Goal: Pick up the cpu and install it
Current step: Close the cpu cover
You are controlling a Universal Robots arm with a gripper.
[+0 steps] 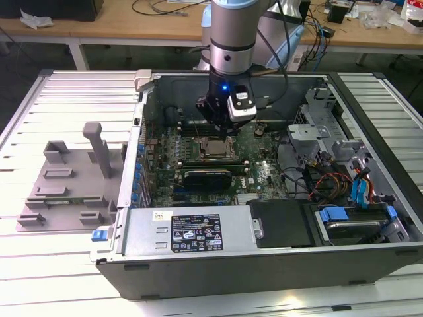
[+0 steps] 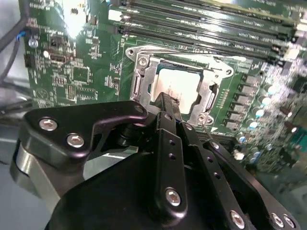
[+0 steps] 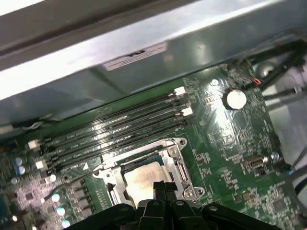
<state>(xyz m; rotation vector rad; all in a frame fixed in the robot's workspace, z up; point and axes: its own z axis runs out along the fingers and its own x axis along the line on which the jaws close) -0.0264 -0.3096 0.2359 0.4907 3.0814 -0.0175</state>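
The cpu [image 1: 216, 146] lies flat inside the motherboard socket, its silver-grey top showing in both wrist views [image 2: 180, 86] [image 3: 141, 179]. The metal socket frame [image 2: 211, 91] [image 3: 180, 163] surrounds it. My gripper [image 1: 221, 131] hangs straight over the socket inside the open computer case. Its black fingers are pressed together, with the tips [image 2: 167, 100] [image 3: 163, 186] just above one edge of the cpu. Nothing is held between them. The gripper body hides part of the socket's near side.
Long memory slots [image 3: 120, 129] run beside the socket. A coin battery [image 3: 236, 98] sits on the board. In the case are a power supply [image 1: 192, 231], a drive cage [image 1: 330, 132] and loose cables [image 1: 330, 181]. A grey fixture tray [image 1: 66, 188] stands at the exterior view's left.
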